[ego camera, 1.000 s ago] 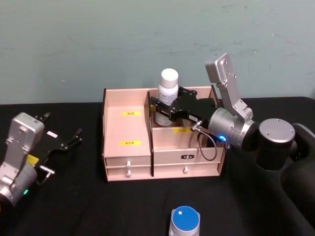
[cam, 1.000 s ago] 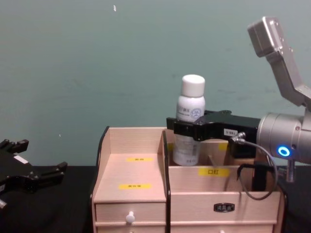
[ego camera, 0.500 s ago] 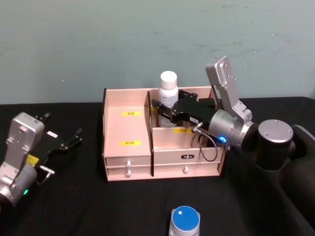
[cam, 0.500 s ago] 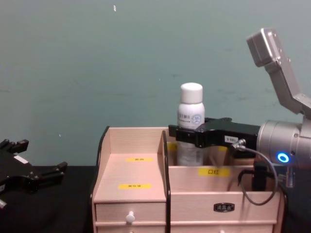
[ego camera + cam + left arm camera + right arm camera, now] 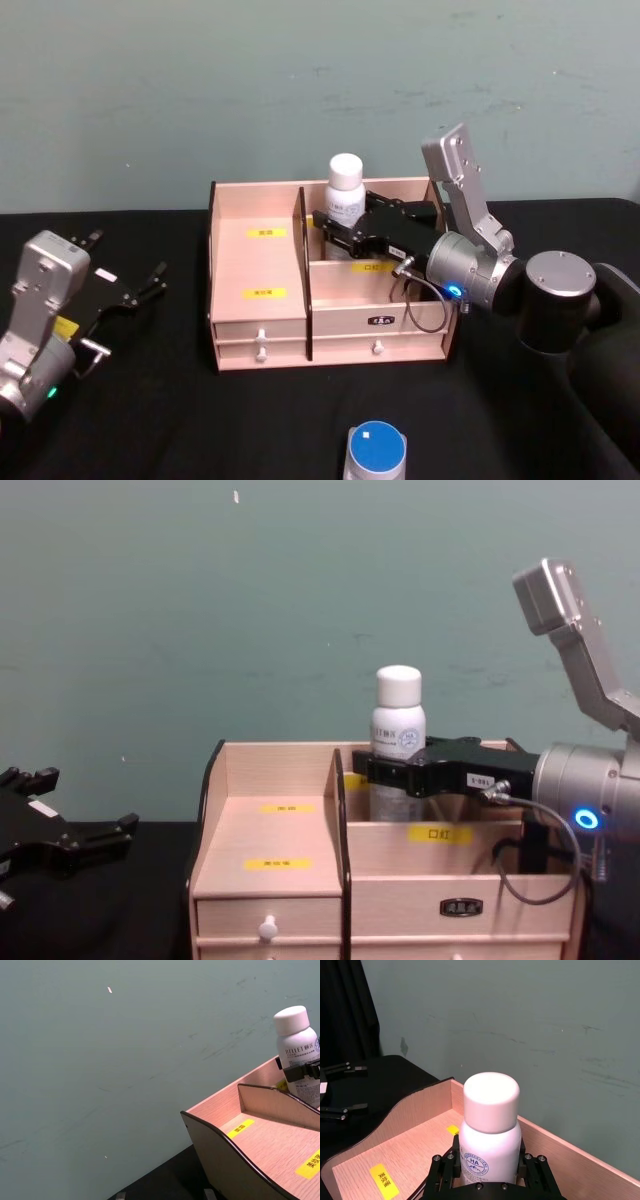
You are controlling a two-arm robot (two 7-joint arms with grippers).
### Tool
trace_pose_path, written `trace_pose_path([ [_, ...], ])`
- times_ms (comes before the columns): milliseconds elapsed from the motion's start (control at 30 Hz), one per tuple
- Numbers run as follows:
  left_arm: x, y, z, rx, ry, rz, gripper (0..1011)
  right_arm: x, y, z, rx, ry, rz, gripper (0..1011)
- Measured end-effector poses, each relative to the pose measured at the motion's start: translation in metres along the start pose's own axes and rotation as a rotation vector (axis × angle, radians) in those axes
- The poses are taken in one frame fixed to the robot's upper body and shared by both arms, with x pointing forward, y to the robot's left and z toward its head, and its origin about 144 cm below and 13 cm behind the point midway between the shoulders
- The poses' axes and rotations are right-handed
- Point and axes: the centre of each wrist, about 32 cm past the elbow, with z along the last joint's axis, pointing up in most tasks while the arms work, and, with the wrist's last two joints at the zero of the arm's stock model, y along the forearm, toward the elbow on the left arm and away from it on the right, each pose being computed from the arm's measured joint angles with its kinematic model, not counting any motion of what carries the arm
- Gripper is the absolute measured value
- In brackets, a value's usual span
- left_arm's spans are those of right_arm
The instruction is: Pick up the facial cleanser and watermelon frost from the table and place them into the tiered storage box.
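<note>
Soft, even light fills the scene and casts no hard shadows. The pale tiered storage box (image 5: pixel 255 262) is the brightest surface, darkening slightly inside its rear compartment. The black tabletop (image 5: pixel 150 400) swallows light and detail. The white bottle (image 5: pixel 491 1110) shows mild glare on its cap. A small blue lamp (image 5: pixel 452 289) glows on the right arm (image 5: pixel 485 265).

The right gripper (image 5: pixel 395 772), clamped on the white bottle (image 5: pixel 399 715), has sunk toward 6 o'clock in the chest view. It has carried the bottle deeper into the tiered storage box's (image 5: pixel 290 810) 1 o'clock compartment. Less of the bottle's body stands above the compartment wall than a second ago.
</note>
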Motion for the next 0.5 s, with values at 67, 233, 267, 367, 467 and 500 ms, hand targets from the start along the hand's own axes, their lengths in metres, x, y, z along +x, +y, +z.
trace_pose_path([
  [67,0.0000,0.0000,0.0000,0.000,0.000,0.000,1010,0.0002,-0.0001,0.0000,0.001,0.001,0.001,593],
  [233,0.0000,0.0000,0.0000,0.000,0.000,0.000,1010,0.0002,-0.0009,-0.0013,0.006,0.005,0.010,593],
  [267,0.0000,0.0000,0.0000,0.000,0.000,0.000,1009,0.0001,-0.0009,-0.0026,0.006,0.007,0.013,593],
  [367,0.0000,0.0000,0.0000,0.000,0.000,0.000,1010,-0.0004,-0.0006,-0.0046,0.007,0.011,0.018,593],
  [467,0.0000,0.0000,0.0000,0.000,0.000,0.000,1010,-0.0022,-0.0005,-0.0070,0.006,0.016,0.024,593],
  [500,0.0000,0.0000,0.0000,0.000,0.000,0.000,1010,-0.0032,-0.0006,-0.0083,0.006,0.019,0.026,593],
])
